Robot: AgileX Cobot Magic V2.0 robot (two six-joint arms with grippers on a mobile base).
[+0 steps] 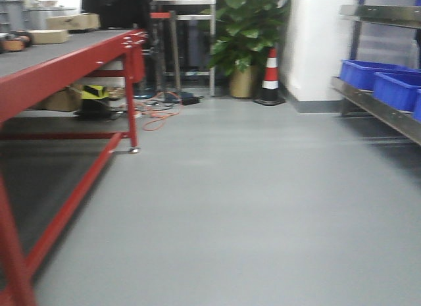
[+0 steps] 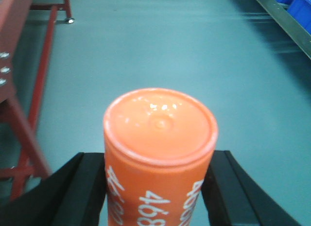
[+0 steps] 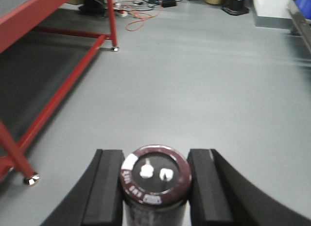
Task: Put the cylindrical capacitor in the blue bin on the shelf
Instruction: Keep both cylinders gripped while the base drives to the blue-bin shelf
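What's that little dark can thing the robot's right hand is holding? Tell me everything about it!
The cylindrical capacitor is a squat dark cylinder with white printing round its top edge. Two small silvery terminals sit on its flat dark top. It stands upright, pinched between the right gripper's black pads, one on each side, above the grey floor.

Level, forward: left claw (image 2: pixel 158 187) gripping orange cylinder (image 2: pixel 160 133); right claw (image 3: pixel 155 187) gripping cylindrical capacitor (image 3: pixel 154 175).

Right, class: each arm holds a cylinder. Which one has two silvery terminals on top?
The dark capacitor between the right fingers. The orange cylinder in the left arm has a plain, smooth top.
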